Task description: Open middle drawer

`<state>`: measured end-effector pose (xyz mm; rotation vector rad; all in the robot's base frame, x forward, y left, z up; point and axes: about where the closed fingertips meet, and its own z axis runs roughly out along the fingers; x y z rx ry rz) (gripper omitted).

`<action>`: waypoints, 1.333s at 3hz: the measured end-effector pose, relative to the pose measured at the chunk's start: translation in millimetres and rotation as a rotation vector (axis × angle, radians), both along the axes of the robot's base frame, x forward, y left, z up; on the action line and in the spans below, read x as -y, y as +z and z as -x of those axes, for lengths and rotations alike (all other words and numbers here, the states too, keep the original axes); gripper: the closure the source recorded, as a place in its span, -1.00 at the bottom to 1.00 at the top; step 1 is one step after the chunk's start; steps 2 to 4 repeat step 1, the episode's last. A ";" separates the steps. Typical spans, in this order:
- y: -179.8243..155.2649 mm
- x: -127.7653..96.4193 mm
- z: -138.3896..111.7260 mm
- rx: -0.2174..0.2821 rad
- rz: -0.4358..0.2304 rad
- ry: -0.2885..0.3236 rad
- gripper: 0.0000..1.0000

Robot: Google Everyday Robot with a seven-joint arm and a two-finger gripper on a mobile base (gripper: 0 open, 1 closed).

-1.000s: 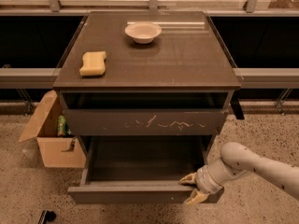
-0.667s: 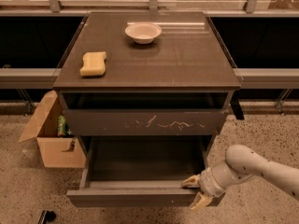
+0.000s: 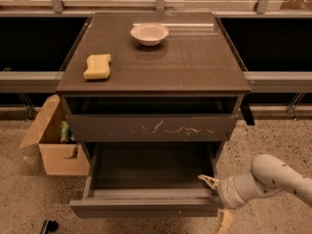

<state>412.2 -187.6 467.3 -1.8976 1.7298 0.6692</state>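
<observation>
I am watching the gripper (image 3: 217, 202) hanging low at the right end of the middle drawer (image 3: 146, 209), which is sitting pulled well out of the cabinet. Its fingers (image 3: 208, 180) are spreading wide. One tip is reaching in over the front panel and the other is hanging outside below it, so they are straddling the panel and gripping nothing. I am judging the drawer as rigid, seemingly empty and so light on its runners. The flat, handleless face is offering no purchase, so I am favouring the panel's top edge, hooked from inside. Pulling this near the corner is risking a skewed slide. Just beyond the hand, up and left, the scratched drawer front (image 3: 151, 128) is sitting nearly closed. Far to its left a cardboard box (image 3: 53, 152) is standing on the floor. Farthest off, a yellow sponge (image 3: 97, 66) and a pale bowl (image 3: 149, 34) are resting on the cabinet top (image 3: 200, 62).
</observation>
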 end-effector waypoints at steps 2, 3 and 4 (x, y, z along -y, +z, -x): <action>32.8 22.4 -4.9 0.080 -0.039 -0.028 -1.00; 32.8 22.4 -4.9 0.080 -0.039 -0.028 -1.00; 32.8 22.4 -4.9 0.080 -0.039 -0.028 -1.00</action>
